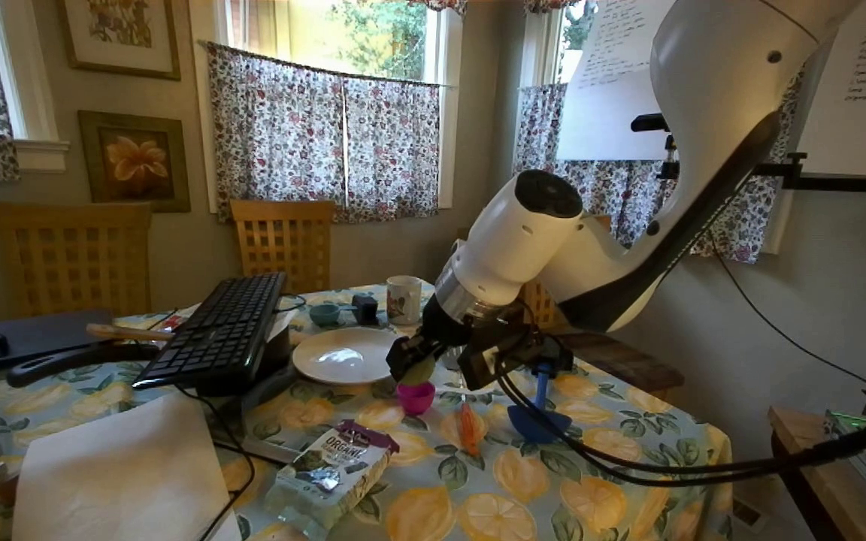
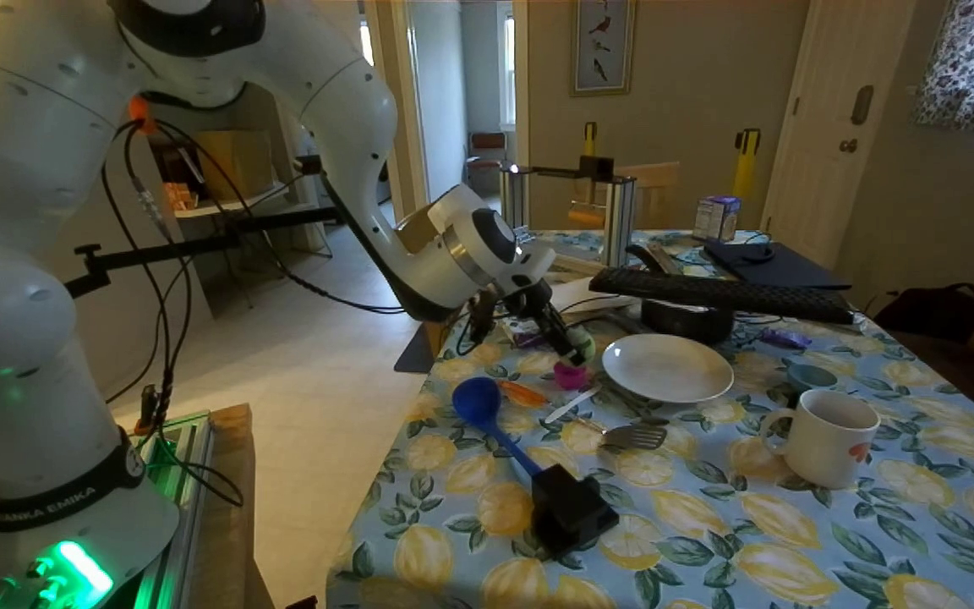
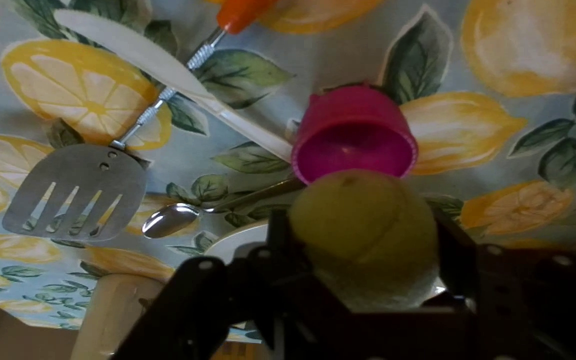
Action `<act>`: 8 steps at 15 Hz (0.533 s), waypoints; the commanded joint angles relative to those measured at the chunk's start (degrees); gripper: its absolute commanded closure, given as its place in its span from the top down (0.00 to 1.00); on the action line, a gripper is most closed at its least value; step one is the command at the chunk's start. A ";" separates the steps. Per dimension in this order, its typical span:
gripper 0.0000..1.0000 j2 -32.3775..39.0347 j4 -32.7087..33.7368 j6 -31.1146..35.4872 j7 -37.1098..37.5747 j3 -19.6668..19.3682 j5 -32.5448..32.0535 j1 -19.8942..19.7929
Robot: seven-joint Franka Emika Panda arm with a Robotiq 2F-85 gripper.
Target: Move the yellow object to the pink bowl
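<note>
The yellow object (image 3: 365, 225) is a pale yellow-green rounded lump with a crease. My gripper (image 3: 362, 245) is shut on it, one dark finger on each side. It also shows at the fingertips in both exterior views, at the yellow object (image 1: 418, 373) and the yellow object (image 2: 583, 343). The pink bowl (image 1: 416, 400) stands on the tablecloth, just below the held object; it also shows as a pink bowl (image 2: 571, 377). In the wrist view the bowl (image 3: 353, 107) appears beyond the object, its opening partly hidden by it. The held object appears above the bowl's rim.
A white plate (image 2: 669, 367) lies close to the bowl. A slotted spatula (image 2: 635, 436), a white knife (image 3: 168, 70), a spoon (image 3: 170, 220) and a blue ladle (image 2: 477, 401) lie nearby. A snack bag (image 1: 335, 473), a keyboard (image 1: 219, 323) and a mug (image 1: 404, 299) are farther around.
</note>
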 commanded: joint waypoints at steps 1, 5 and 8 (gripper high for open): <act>0.44 1.10 2.12 1.02 -2.46 2.21 0.27 -2.61; 0.93 0.99 2.64 0.71 -3.65 3.78 0.39 -3.99; 1.00 0.92 3.05 0.52 -4.21 4.57 0.34 -4.69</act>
